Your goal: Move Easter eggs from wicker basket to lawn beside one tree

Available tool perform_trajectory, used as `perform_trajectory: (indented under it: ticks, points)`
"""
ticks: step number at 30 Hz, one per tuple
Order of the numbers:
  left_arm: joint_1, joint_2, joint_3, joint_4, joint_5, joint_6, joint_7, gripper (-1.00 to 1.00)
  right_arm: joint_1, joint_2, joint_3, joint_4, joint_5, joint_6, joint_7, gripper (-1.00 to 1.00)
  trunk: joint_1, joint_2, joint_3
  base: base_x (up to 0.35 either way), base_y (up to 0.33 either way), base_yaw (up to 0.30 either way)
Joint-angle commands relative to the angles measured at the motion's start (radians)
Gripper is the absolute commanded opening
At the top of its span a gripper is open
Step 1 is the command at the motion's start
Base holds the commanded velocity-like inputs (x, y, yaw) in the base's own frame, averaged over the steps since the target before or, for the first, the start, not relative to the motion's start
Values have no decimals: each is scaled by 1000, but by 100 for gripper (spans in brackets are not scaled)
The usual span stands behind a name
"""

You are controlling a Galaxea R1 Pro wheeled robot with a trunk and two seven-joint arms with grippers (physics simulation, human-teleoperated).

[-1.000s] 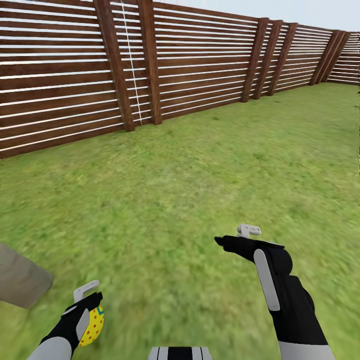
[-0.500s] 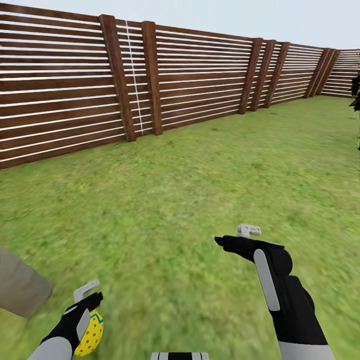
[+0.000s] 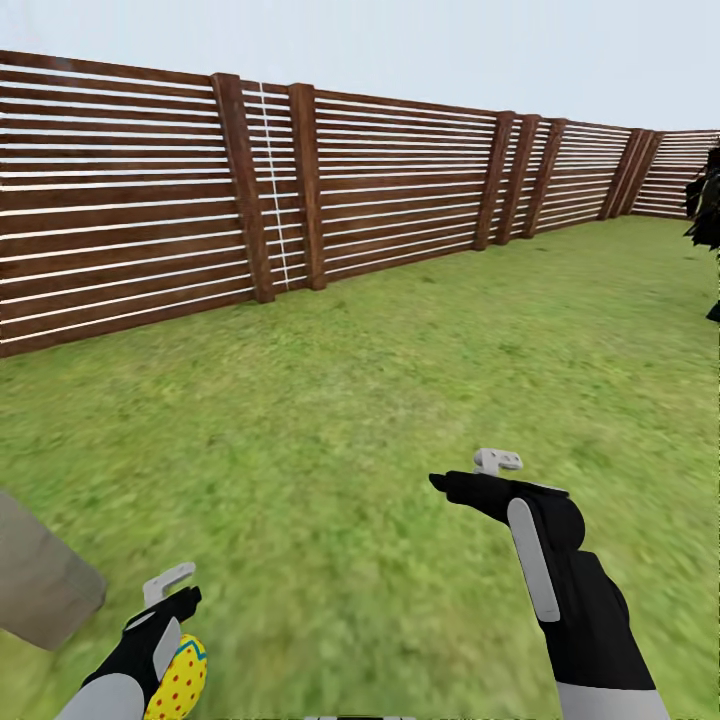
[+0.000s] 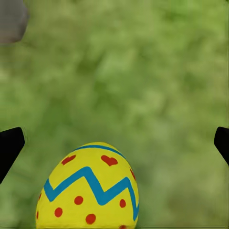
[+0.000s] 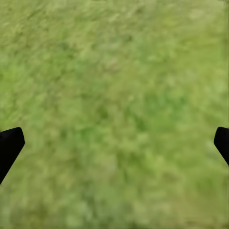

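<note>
Yellow egg (image 4: 88, 188) lies on the lawn by my open left gripper (image 3: 165, 625); view has tilted upward, fence (image 3: 300, 190) ahead, right gripper (image 3: 470, 475) empty, spread wide.

A yellow egg (image 4: 88, 188) bears a blue zigzag and red dots; green lawn (image 3: 380, 400), brown slatted fence (image 3: 380, 180).

1. The head camera has tilted up: the fence (image 3: 300, 200) sits lower in the head view than a second ago, with a wide band of sky above it.
2. The dark tree (image 3: 708, 210) at the right edge has come further into view.
3. The egg (image 3: 178, 682) sits lower in the head view, now partly cut off by the bottom edge.
4. The robot's trunk at the bottom edge has all but dropped out of the head view.
</note>
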Motion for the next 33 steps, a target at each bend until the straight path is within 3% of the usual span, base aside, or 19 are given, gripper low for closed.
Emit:
perform_trajectory:
  ticks: [1,14,22,30,33]
  points:
    - [-1,-1,5,-1,-11,5,2,100,-1,1,-2,-1,-7,4,-4,100,-1,0,3,-207,0,0]
    - [-1,-3,5,-1,-13,6,3,100,-1,1,-3,-1,-7,5,-4,100,-7,3,53,-60,0,24]
    - [-1,-3,5,0,-14,8,2,100,-1,1,-2,-1,-7,6,-4,100,-10,5,84,-18,0,239]
    - [-1,-4,5,3,-16,9,2,100,-1,1,-2,-1,-7,6,-4,100,-14,7,115,-261,0,284]
    - [-1,-4,5,5,-16,8,4,100,-1,1,-2,-1,-7,6,-4,100,-25,28,125,-233,0,288]
